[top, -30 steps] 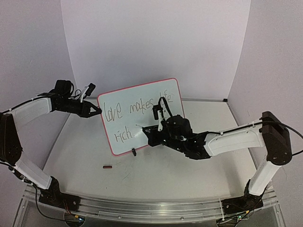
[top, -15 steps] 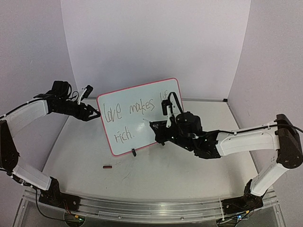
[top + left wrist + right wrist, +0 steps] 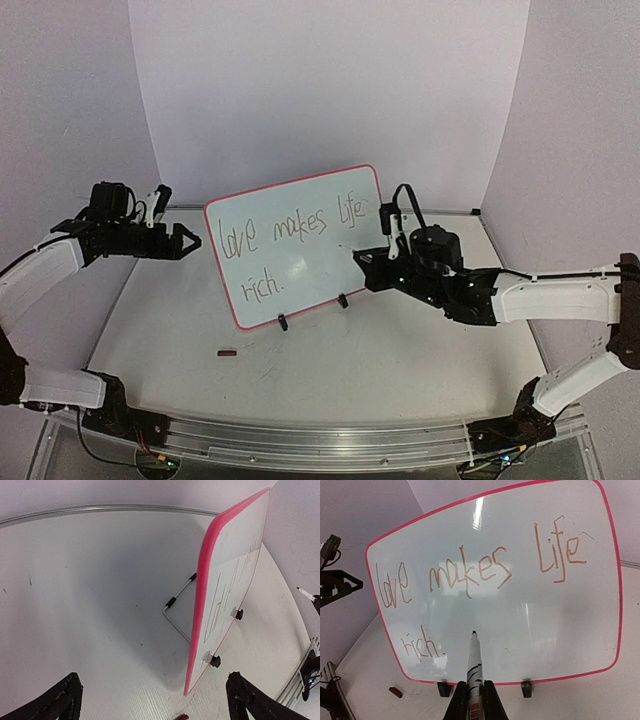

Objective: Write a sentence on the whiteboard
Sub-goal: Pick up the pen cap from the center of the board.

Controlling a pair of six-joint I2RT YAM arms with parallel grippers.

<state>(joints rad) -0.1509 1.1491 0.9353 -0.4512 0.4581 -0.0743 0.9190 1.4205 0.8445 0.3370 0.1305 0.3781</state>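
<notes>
Whiteboard (image 3: 325,272) with the finished sentence (image 3: 300,228), a pincer to either side of it.

The board stands near the middle of the desk (image 3: 300,385), closer to its far edge, leaning back on a wire stand (image 3: 175,614) and two black clip feet (image 3: 283,322). "love makes life" runs along the top and "rich." sits low on the left. The left pincer (image 3: 184,243) hangs just off the board's left edge, apart from it, with its jaws spread wide and nothing between them. The right pincer (image 3: 474,696), near the board's lower right corner, is closed tight on a marker (image 3: 474,662). The marker's tip points at the board face without touching it. A small dark red piece (image 3: 227,352) lies on the desk in front of the board's lower left corner.
</notes>
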